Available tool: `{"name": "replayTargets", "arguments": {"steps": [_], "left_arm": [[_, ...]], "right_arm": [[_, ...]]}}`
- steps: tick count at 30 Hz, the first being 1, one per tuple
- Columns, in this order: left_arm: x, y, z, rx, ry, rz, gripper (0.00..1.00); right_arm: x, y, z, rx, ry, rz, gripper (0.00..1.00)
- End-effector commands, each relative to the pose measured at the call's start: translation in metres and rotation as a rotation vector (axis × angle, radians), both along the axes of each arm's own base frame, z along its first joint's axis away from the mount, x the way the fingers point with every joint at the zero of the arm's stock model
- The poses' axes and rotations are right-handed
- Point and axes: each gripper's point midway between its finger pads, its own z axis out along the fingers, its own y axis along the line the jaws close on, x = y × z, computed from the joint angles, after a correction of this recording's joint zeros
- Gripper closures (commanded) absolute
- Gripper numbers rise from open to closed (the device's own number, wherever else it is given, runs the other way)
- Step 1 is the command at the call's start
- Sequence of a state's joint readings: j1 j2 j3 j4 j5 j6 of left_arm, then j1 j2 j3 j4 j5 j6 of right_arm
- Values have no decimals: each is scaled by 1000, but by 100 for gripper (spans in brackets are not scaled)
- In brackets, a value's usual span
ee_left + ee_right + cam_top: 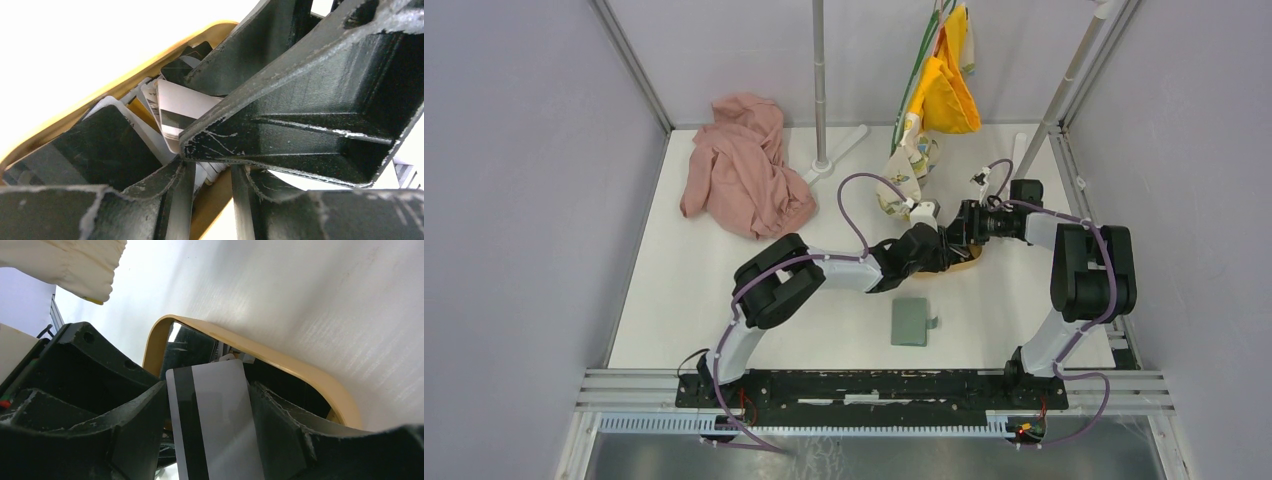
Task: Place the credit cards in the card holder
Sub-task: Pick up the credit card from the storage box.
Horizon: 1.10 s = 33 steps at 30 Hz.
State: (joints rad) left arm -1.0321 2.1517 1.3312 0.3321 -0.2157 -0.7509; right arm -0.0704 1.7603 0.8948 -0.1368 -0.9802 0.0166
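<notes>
Both arms reach in to the oval wooden tray (280,359), which sits right of the middle of the white table (724,290). The credit cards (150,97) lie heaped inside it, overlapping and tilted, among them a black card (100,150) at the near end.

The right gripper (207,385) is spread wide over the tray and clamps a pale grey card (220,420) edgewise. Both long edges of the card sit flush against the inner faces of the fingers (135,430), and its end pokes out past the tips above the tray. A black stripe runs along the card's left side.

The left gripper (212,170) comes in low from the left, tips just inside the tray and close under the right gripper. It is part open, and tray wood shows through the gap (some white card edges crowd its tips, but none is plainly pinched).

The card holder (911,322) lies flat on the table nearer than the tray and apart from it, between the two arms, with a small tab jutting from its right edge. No card touches it.

A pink cloth (744,170) is bunched at the far left
</notes>
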Motion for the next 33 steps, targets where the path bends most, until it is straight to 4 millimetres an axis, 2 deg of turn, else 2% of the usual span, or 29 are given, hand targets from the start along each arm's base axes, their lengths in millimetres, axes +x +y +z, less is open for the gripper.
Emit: {"name": "replayTargets", "arguments": {"steps": [1,11,15,20,26,31,33], "left_arm": [[31,-3,33,-84,-62,81,60],[30,9,29,-103,-48,96,60],[26,14,34,-116,-61,84,62],[13,24,56,-138,-107,31,62],[-8,47,84,-147,-160,-28,63],[-29,71,108,-154,-211,-62,63],[-39,81,122,-161,-246,-81,63]], "right_arm": [[-5,-12,-8,-63,26,-22,32],[-4,-16,-3,-77,-15,4,26],[-3,-18,0,-102,-49,27,24],[2,-23,12,-151,-126,44,24],[7,-28,32,-217,-263,74,25],[3,-26,55,-265,-431,162,26],[0,-24,65,-333,-557,222,26]]}}
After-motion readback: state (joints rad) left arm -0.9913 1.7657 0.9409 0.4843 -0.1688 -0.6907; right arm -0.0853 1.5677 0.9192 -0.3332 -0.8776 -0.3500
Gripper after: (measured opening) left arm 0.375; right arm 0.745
